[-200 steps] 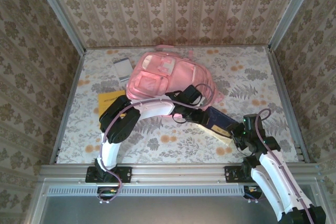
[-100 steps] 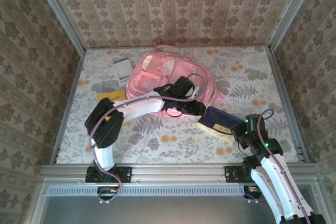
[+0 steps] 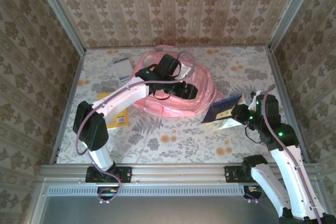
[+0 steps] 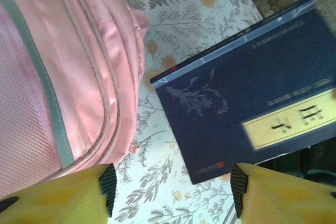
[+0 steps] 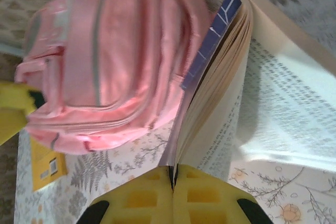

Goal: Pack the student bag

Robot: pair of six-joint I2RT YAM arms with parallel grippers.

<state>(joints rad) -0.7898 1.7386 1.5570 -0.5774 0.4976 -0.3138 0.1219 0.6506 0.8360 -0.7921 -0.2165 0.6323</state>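
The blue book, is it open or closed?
Open: the blue book hangs from the shut right gripper, its pages fanned apart.

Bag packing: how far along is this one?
Done: nothing visibly packed. In hand: the right gripper has its fingers shut on the blue book, raised beside the student bag, pages fanning; the left gripper hovers open over the bag's edge. Left: that book, the yellow book and the grey booklet, both lying outside the bag.

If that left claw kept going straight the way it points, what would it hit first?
Most likely the flowered table, in the gap between the student bag and the dark blue book. The left claw aims at that strip, though depth is hard to judge.
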